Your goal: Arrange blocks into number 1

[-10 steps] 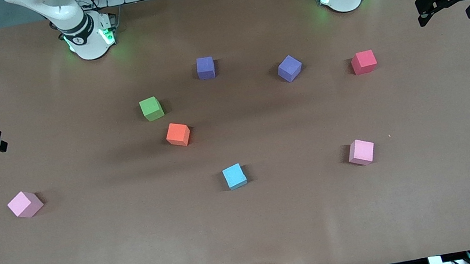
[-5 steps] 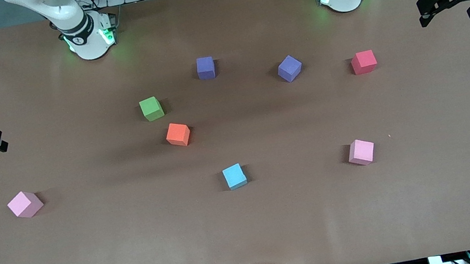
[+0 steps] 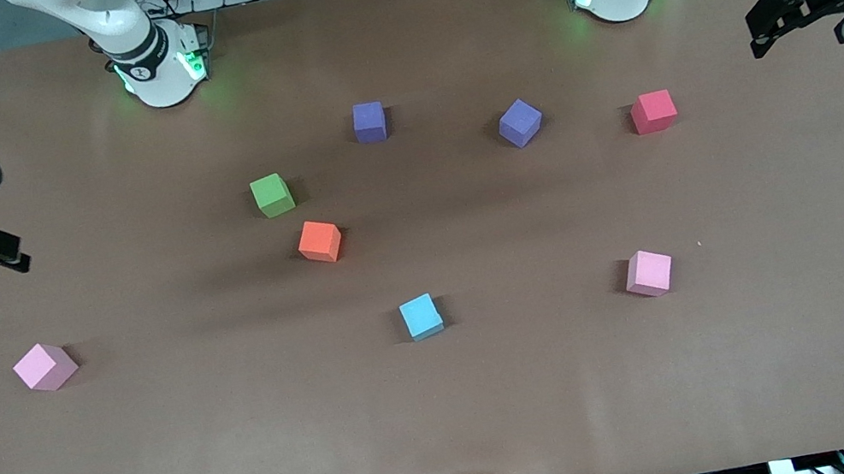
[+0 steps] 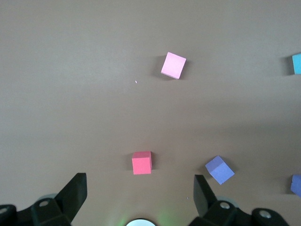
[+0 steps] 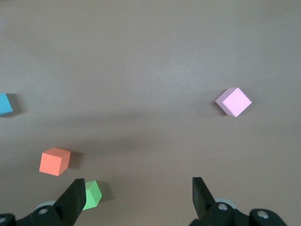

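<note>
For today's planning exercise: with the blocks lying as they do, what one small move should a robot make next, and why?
Probably the left gripper, jaws open and empty over its end of the table, should move over the red block and descend. That block is the one closest to it, and all eight blocks lie scattered, none yet lined up. The right gripper is empty too.

In the left wrist view, a light blue block [image 4: 297,63] and a purple block [image 4: 296,184] are cut off by the frame's edge. In the right wrist view, the light blue block [image 5: 5,104] is likewise clipped, and a green block [image 5: 92,194] is partly hidden by a gripper finger [image 5: 73,197].
</note>
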Motion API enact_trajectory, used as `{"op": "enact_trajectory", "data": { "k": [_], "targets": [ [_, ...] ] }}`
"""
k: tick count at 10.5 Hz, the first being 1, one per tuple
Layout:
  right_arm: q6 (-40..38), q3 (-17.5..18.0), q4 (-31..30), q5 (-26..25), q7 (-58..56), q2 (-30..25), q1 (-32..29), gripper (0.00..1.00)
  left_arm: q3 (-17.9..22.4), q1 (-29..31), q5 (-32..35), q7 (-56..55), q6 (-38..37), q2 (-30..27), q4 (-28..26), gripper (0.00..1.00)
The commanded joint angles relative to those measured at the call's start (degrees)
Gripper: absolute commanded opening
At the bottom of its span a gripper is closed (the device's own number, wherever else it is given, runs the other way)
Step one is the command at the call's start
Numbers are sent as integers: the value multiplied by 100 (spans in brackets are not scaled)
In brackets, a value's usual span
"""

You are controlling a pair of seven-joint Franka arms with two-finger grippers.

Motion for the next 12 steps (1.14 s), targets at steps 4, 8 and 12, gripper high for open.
{"op": "enact_trajectory", "data": {
  "k": [4, 8, 12],
  "targets": [
    [614, -172, -1592, 612, 1181, -146, 943, 100, -1145, 6, -311, -1252, 464, 268, -733, 100],
    [1353, -358, -3017, 623, 1024, -279, 1699, 100, -2349, -168, -224, -2675, 1218, 1015, -1005, 100],
    [2592, -349, -4275, 614, -336, -191, 2026, 100, -2360, -1432, -76, -3827, 2696, 1383, -2078, 100]
  ]
}}
